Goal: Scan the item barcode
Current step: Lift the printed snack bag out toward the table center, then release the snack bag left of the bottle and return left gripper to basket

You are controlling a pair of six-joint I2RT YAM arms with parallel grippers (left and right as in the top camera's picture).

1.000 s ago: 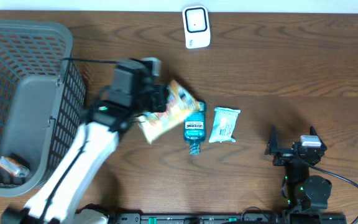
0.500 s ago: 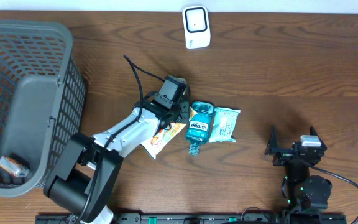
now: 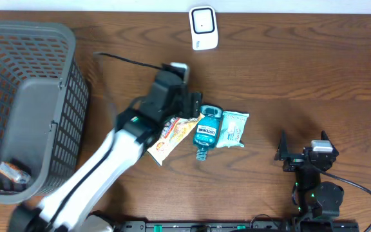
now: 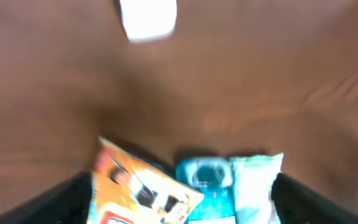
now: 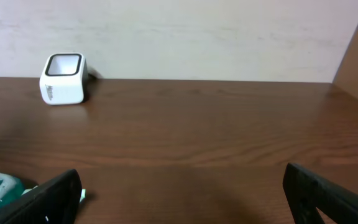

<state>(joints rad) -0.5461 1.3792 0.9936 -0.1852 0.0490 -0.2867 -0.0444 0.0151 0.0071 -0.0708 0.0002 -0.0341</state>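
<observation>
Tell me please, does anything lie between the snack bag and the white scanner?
Nothing visible does. Only bare table lies between the snack bag and the scanner; the blue bottle lies beside the bag.

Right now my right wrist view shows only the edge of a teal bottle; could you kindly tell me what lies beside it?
Observer: An orange snack bag lies flat on the table, right against the teal bottle on the side toward the basket.
Operator: Thank you. Is the left arm holding that bag?
Observer: No. The left pincer hovers open above the bag and the bottle and grips nothing.
Operator: And is there anything on the bottle's other side?
Observer: Yes, a light-blue packet lies close beside it.
</observation>
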